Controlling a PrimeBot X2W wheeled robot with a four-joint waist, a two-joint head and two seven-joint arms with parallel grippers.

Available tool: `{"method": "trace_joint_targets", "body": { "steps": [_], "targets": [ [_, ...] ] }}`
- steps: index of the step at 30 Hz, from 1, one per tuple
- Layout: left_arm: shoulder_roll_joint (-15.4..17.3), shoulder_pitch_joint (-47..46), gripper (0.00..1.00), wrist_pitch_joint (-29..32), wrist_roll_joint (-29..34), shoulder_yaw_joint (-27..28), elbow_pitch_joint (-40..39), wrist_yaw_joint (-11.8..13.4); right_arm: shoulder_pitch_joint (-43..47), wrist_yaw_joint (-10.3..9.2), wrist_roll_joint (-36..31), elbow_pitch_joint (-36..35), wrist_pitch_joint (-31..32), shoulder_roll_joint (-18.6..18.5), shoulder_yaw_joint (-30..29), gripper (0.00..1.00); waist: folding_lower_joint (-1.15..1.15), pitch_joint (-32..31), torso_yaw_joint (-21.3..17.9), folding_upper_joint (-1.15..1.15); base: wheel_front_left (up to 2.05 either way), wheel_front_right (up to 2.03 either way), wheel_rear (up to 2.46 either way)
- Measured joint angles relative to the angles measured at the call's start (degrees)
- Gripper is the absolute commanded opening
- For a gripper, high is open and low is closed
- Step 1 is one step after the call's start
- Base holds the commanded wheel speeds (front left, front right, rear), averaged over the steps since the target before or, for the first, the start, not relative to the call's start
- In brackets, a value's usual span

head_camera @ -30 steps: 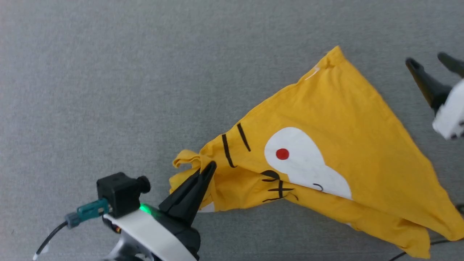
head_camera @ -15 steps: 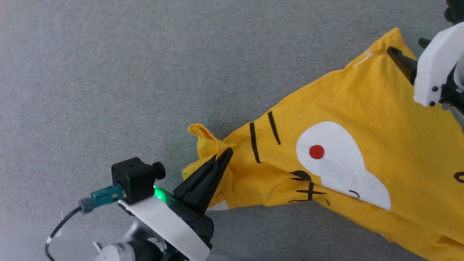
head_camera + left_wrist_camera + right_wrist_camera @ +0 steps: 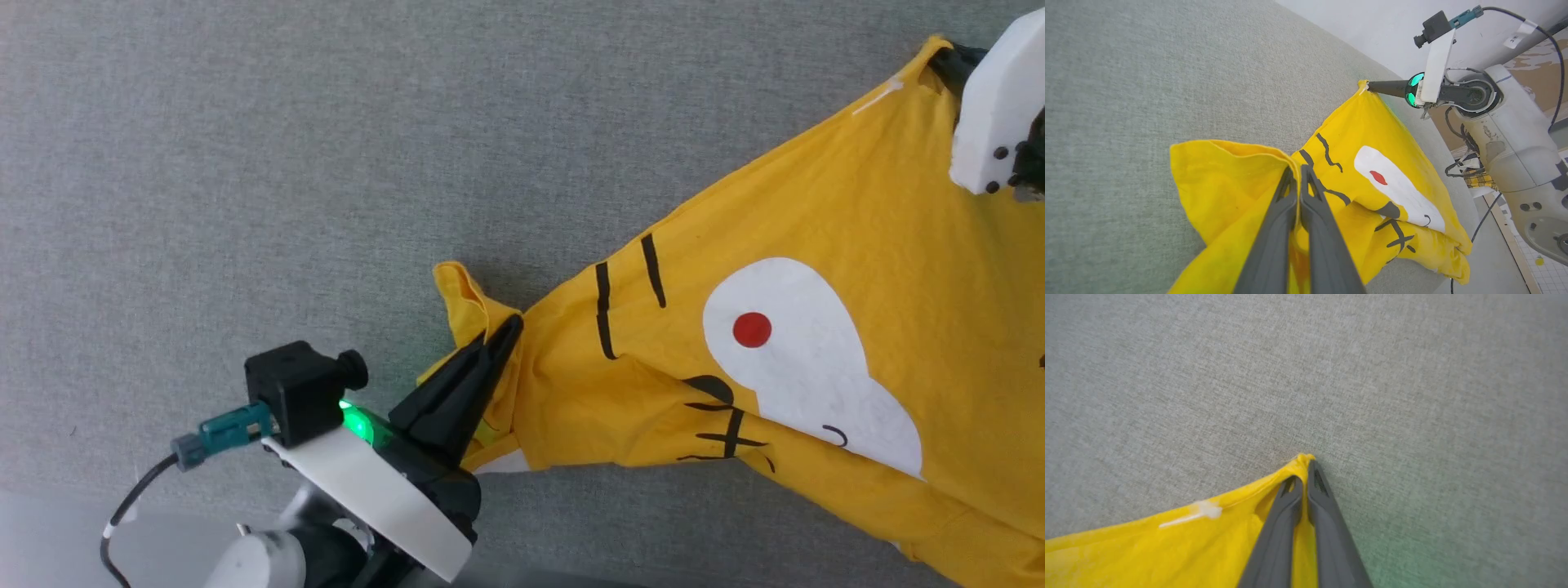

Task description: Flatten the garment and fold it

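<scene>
The shirt (image 3: 857,212) lies on the grey surface (image 3: 245,163), stretched between both grippers. The right gripper (image 3: 1304,471), apart a second ago, is now clamped on its far corner. The left gripper (image 3: 510,327) stays clamped on the near bunched edge.

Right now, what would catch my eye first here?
A bright yellow T-shirt with a white cartoon face patch lies stretched across the grey surface. The left gripper pinches its bunched near end, and the right gripper pinches the far corner.
</scene>
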Motion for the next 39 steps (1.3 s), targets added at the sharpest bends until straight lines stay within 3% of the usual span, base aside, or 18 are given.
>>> {"method": "trace_joint_targets", "body": {
  "steps": [13,18,24,28,34,39],
  "targets": [
    [0.2,-2.04,0.0,-6.14,0.53,6.0,-0.16,0.08,2.81,0.0,5.46,-3.72,-10.8,0.86,1.49,0.0,0.01,-5.42,-3.5,0.0,0.0,0.0,0.0],
    [1.11,-6.45,0.0,-8.75,3.6,11.29,1.35,3.1,4.3,0.0,6.5,-5.11,-15.18,0.45,1.01,0.0,0.01,-8.62,-5.3,0.0,0.0,0.0,0.0],
    [2.64,-14.54,0.0,-6.78,7.4,13.44,4.09,6.59,5.11,0.0,6.82,-5.35,-18.15,0.55,0.74,0.0,0.0,-13.12,-7.48,0.0,0.0,0.0,0.0],
    [4.28,-22.19,0.0,-4.39,9.68,13.63,7.05,7.49,4.97,0.0,6.8,-5.6,-18.93,0.41,0.7,0.0,0.0,-16.19,-8.83,0.0,0.0,0.0,0.0],
    [5.17,-32.89,0.0,-1.44,11.12,12.35,13.49,7.46,2.51,0.0,6.17,-5.28,-19.11,0.16,0.37,0.0,0.0,-19.59,-10.35,0.0,0.0,0.0,0.0],
    [6.5,-44.21,0.0,-0.55,13.01,11.32,24.16,5.65,-2.81,0.0,4.24,-2.91,-19.49,1.07,0.69,0.0,0.0,-22.53,-11.71,0.0,0.0,0.0,0.0]
  ]
}}
